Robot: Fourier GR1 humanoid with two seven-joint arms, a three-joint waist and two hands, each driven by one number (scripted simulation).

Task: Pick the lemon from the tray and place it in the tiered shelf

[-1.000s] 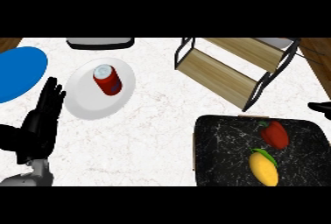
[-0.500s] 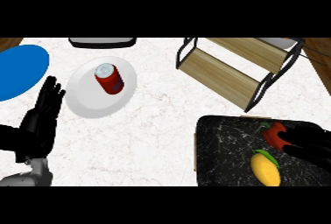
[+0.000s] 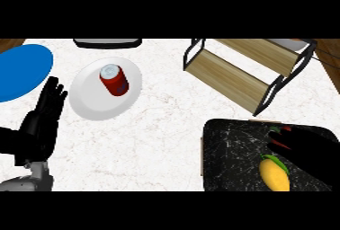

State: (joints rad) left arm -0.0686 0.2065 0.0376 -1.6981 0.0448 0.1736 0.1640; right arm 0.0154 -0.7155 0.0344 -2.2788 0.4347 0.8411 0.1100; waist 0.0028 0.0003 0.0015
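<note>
Over red pepper: right hand (image 3: 312, 150), empty.

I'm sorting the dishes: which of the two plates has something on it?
The white plate, carrying the red can. The blue plate at the counter's left edge carries nothing visible.

Each robot hand was matte black: the left robot hand (image 3: 41, 122) and the right robot hand (image 3: 310, 150). A grey forearm (image 3: 30, 179) showed behind the left one.
</note>
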